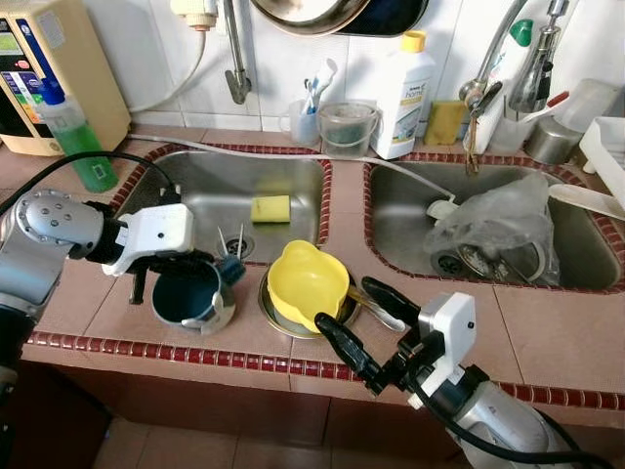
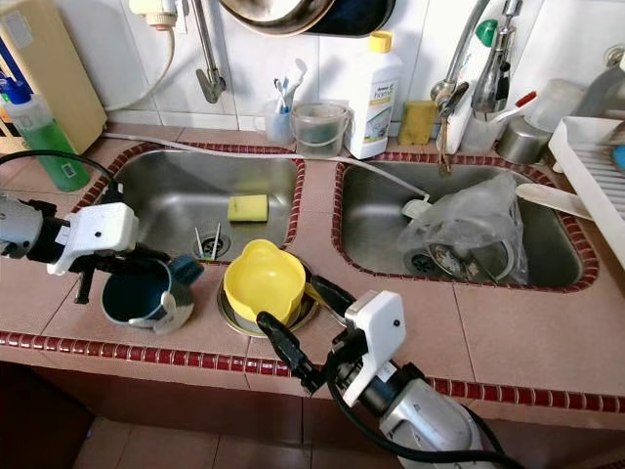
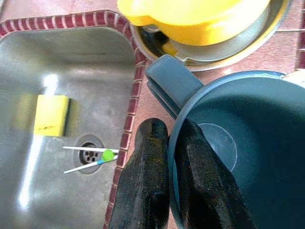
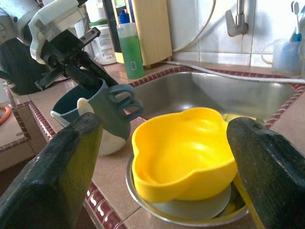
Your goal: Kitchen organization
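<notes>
The left gripper (image 1: 186,266) pinches the rim of a blue cup (image 1: 187,293), one finger inside and one outside, near the counter's (image 1: 547,332) front edge beside the left sink (image 1: 195,191). Just beside the cup, a yellow bowl (image 1: 306,280) sits in a metal dish (image 2: 298,315). The right gripper (image 1: 366,322) hangs wide open at the front edge, facing the bowl. The left wrist view shows a sponge (image 3: 50,114) lying in that sink's basin.

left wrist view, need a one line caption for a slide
Left hand pinching the rim of the teal cup, beside the yellow bowl and left sink.
</notes>
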`<state>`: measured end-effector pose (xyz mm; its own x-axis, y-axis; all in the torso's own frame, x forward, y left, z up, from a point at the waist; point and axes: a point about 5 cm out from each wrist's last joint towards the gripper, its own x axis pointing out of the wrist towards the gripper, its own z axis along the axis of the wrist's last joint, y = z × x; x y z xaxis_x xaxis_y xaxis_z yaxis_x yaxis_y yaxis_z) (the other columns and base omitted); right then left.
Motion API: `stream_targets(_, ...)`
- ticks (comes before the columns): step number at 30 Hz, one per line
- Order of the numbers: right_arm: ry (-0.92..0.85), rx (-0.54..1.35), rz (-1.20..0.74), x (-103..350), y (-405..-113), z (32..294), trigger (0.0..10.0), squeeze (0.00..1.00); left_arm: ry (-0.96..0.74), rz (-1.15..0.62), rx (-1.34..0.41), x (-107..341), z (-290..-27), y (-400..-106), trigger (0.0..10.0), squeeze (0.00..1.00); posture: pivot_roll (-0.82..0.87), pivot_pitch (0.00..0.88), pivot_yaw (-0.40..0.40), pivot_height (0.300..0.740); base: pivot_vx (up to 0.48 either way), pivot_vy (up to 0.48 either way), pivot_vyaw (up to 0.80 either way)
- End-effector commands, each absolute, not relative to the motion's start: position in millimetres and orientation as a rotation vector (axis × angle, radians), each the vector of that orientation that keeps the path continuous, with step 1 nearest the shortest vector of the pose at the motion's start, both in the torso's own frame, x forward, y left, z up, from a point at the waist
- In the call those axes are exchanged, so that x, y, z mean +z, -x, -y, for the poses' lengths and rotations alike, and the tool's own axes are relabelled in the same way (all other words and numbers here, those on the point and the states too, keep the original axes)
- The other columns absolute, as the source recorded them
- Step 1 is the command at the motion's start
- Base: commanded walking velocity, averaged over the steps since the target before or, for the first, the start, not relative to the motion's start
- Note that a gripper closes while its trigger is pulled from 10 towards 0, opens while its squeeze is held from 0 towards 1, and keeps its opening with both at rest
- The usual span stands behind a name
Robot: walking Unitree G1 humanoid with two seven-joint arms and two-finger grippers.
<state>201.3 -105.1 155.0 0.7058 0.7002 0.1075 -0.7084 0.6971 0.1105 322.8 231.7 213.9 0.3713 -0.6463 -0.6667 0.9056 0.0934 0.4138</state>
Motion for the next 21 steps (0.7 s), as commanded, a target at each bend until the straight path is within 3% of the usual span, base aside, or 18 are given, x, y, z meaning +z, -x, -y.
stream_targets(1,-0.148,0.779,0.058,154.1,-203.9,107.2,10.0,0.0,-0.871,-0.378,-1.157,209.1,-236.6,-323.6,0.0,0.0,0.07,0.024,0.027,0.74,0.0,0.0,0.0)
stream_targets(6,-0.143,0.78,0.068,155.6,-208.4,107.7,10.0,0.0,-0.753,-0.34,-1.089,206.9,-239.8,-326.5,0.0,0.0,0.07,0.011,0.018,0.74,0.0,0.0,0.0)
stream_targets(10,-0.145,0.76,0.086,157.5,-213.4,108.3,10.0,0.0,-0.563,-0.245,-0.989,200.3,-236.4,-328.9,0.0,0.0,0.07,0.0,0.01,0.74,0.0,0.0,0.0)
stream_targets(16,-0.163,0.671,0.145,164.2,-228.9,112.7,10.0,0.0,-0.276,-0.087,-0.844,189.0,-215.3,-327.0,0.0,0.0,0.07,0.0,-0.009,0.74,0.0,0.0,0.0)
stream_targets(18,-0.168,0.643,0.164,166.9,-233.9,114.1,10.0,0.0,-0.209,-0.049,-0.804,185.5,-208.7,-324.9,2.9,0.0,0.08,0.0,-0.013,0.74,0.0,0.0,0.0)
stream_targets(19,-0.171,0.634,0.171,168.2,-235.9,114.6,10.0,0.0,-0.191,-0.036,-0.784,183.1,-206.0,-323.3,3.9,0.0,0.08,0.0,-0.015,0.74,0.0,0.0,0.0)
stream_targets(20,-0.173,0.63,0.175,168.9,-237.0,115.0,10.0,0.0,-0.185,-0.031,-0.773,181.7,-204.4,-322.4,3.9,0.0,0.08,0.0,-0.02,0.74,0.0,0.0,0.0)
stream_targets(21,-0.173,0.623,0.182,169.7,-238.7,115.5,10.0,0.0,-0.171,-0.027,-0.749,179.1,-202.6,-321.3,9.0,0.0,0.08,0.0,-0.024,0.74,0.0,0.0,0.0)
